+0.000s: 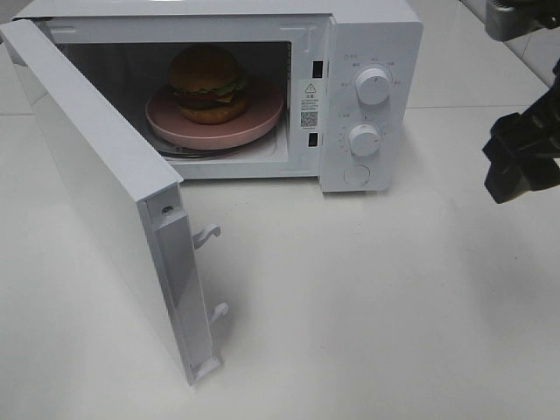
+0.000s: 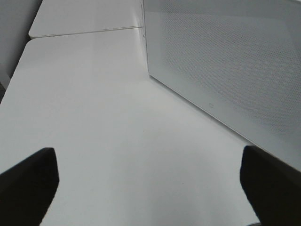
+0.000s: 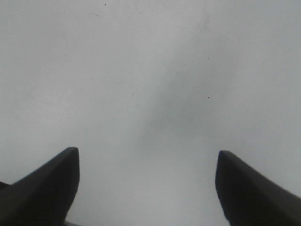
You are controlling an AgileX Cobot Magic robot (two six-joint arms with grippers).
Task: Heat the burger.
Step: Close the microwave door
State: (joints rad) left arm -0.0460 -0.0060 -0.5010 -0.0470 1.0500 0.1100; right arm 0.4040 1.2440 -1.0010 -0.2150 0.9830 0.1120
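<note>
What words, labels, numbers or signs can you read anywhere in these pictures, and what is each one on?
Nothing can be quoted with confidence.
Sticker on the microwave front frame: a warning triangle and a QR-style square; its print is too small to read.
Markings around the upper knob: too small and blurred to read.
Markings around the lower knob: also unreadable.
Both wrist views: no text.

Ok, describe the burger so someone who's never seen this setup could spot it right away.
Find the white microwave at the back of the table, door swung open. Inside lies a round pink plate, and the burger sits on it: brown and domed, with green lettuce showing.
</note>
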